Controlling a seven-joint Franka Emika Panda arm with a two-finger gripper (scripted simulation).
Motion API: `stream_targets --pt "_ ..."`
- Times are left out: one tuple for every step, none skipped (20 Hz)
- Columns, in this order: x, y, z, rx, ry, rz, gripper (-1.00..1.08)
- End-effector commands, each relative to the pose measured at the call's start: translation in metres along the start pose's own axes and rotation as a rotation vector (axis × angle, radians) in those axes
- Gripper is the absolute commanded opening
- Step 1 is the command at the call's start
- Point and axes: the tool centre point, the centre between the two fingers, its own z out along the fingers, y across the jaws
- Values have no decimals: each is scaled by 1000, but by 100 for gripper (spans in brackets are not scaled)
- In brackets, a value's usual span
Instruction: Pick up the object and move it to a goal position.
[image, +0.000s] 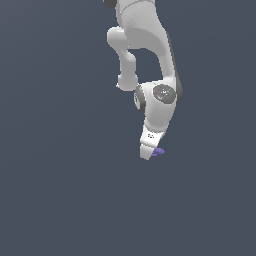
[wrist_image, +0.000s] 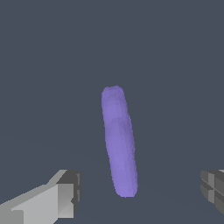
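The purple object (wrist_image: 119, 140) lies on the table (image: 60, 190) between the spread, empty fingers (wrist_image: 65, 197) of the hand (image: 148, 153), which should first shift along it, then sink straight down and close across its narrow width, near the middle, so it cannot pivot.

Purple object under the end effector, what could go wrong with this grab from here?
The purple object sits between the open fingers but nearer one finger, so closing may shove or twist it first. It looks thin and flat on the floor; fingertips stopping too high could close above it. In the exterior view the end effector hides most of it.
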Motion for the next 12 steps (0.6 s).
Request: stream_targets --pt "6 -4 3 1 4 -56 100" --pt "8 -5 4 1 5 -73 100" --pt "9 -7 5 1 6 -89 100" --pt "11 -8 5 1 7 -103 100" --pt "12 -9 6 2 8 -115 100" --pt "13 -9 7 2 9 -125 100" --pt "14 -10 7 2 10 -133 100" --pt "14 -10 7 2 10 -139 100" --pt "15 -11 8 2 11 -144 100" --pt "15 -11 8 2 11 -147 100" --pt "15 -11 8 2 11 -148 100" --pt "15 -11 8 2 10 -142 100"
